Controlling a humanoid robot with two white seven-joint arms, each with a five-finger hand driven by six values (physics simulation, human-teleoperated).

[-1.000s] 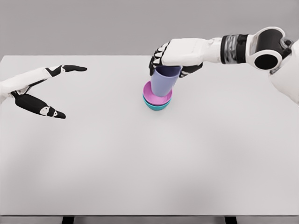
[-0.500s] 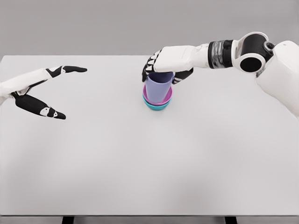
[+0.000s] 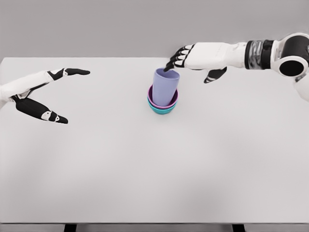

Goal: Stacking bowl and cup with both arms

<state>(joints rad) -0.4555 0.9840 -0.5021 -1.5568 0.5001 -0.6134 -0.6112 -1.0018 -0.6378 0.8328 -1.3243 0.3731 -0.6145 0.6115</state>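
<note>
where the right arm enters from the picture's right edge, its shoulder is cut off by the frame and only part of the joint housing shows.

item 1: right hand. fingers spread and loose, holding nothing; dark fingertips point down-left and reach just to the far rim of the cup. whether they touch that rim cannot be told. thumb hangs apart below the palm.

item 2: cup. lavender, upright, mouth open upward, just below and left of the right hand's fingertips. it stands inside the pink bowl; its base is hidden by the bowl walls. interior too shallowly seen to make out any contents.

item 3: pink bowl. seen only as a rim around the cup's lower part, nested in the teal bowl.

item 4: teal bowl. lowest of the stack, mostly hidden; only a crescent of its outer wall shows beneath the pink rim. it rests on the table.

item 5: table. white top, carrying the stack beneath the right hand; near edge in view just above the bottom.

item 6: left hand. well apart from the stack, far to the left of the right hand; fingers and thumb spread wide, holding nothing. forearm cut off at the left edge.
</note>
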